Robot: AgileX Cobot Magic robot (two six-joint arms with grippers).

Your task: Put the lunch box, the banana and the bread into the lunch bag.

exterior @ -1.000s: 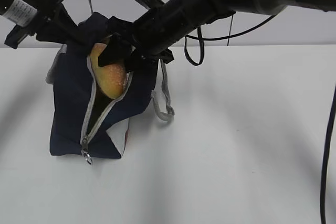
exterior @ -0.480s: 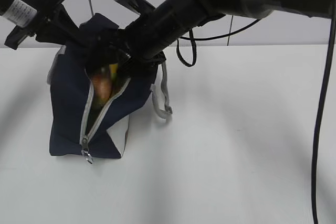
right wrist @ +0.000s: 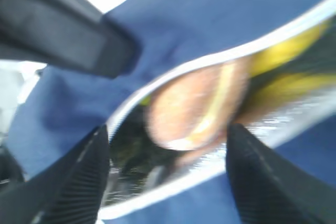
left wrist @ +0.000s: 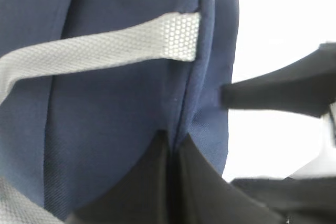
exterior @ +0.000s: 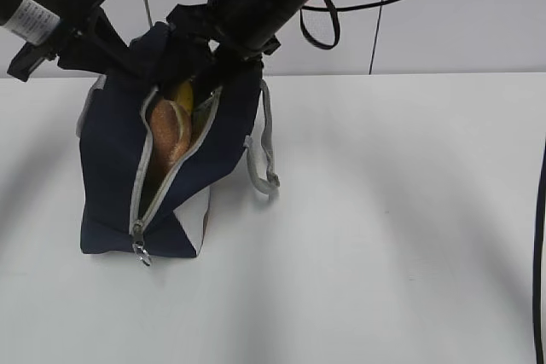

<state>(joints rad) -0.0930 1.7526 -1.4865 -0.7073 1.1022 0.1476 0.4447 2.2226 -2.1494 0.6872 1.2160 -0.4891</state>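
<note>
Your bag (exterior: 115, 168) stands on the table (exterior: 384, 210), its top edge pinched in the closed left claw (left wrist: 173, 145). The bread (exterior: 168, 135) sits inside it, free, just below your right claw (right wrist: 168, 156), which is spread wide and empty. The banana (exterior: 183, 94) lies behind the bread.

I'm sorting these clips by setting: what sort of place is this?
Probably a lab or test bench, not a home kitchen: a plain white table, a bare pale wall behind with cables hanging, and two black robot arms working over a navy lunch bag.
</note>
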